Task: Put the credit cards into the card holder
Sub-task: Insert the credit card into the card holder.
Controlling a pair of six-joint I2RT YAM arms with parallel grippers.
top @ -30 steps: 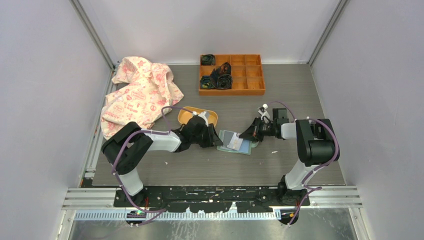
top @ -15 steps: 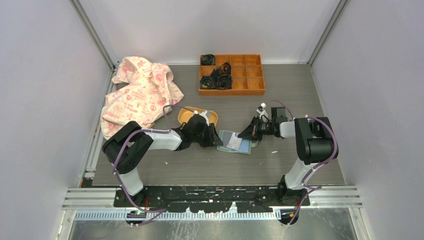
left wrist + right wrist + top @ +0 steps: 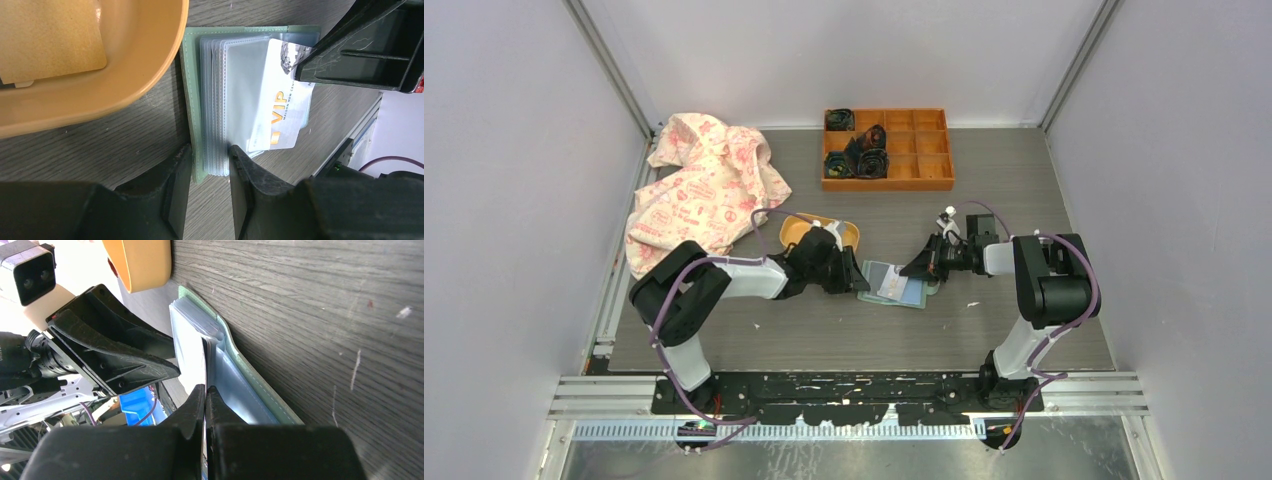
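Mint-green card holder [image 3: 188, 95], open on the tabletop [image 3: 120, 142], is straddled at its sleeve edge by the part-open left claw while the right claw [image 3: 205, 390], clenched on a white credit card [image 3: 280, 107], is angling it into a sleeve.

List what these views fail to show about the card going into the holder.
- VIP card: one corner hidden behind the right jaws, left wrist view; edge-on only in the right wrist view.
- Which sleeve of the card holder it enters: clear layers overlap, left wrist view.
- Tan card in the dish: cut off by the left wrist view's edge.
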